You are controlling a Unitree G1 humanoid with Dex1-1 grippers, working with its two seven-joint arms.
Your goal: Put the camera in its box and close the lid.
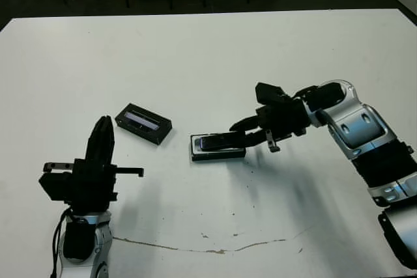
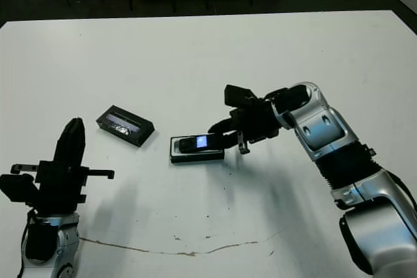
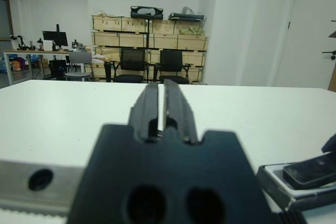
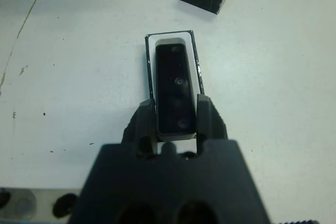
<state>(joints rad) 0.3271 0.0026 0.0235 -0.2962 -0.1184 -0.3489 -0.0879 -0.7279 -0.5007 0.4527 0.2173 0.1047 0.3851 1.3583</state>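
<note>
At the lower left of the head view the left gripper (image 1: 101,136) stands idle, pointing up off the table (image 1: 208,50), its fingers pressed nearly together on nothing, presumably parked to leave room. Toward the frame's centre the right gripper (image 4: 176,116) reaches in from the right, its two fingers clamped on the near end of the camera (image 4: 176,87), which lies lengthwise over the white-lined box (image 1: 217,153), likely so it drops squarely in. Whether it is fully seated is hard to tell. Further back and left of centre, the lid (image 1: 143,123) rests apart from the box, waiting to go on.
</note>
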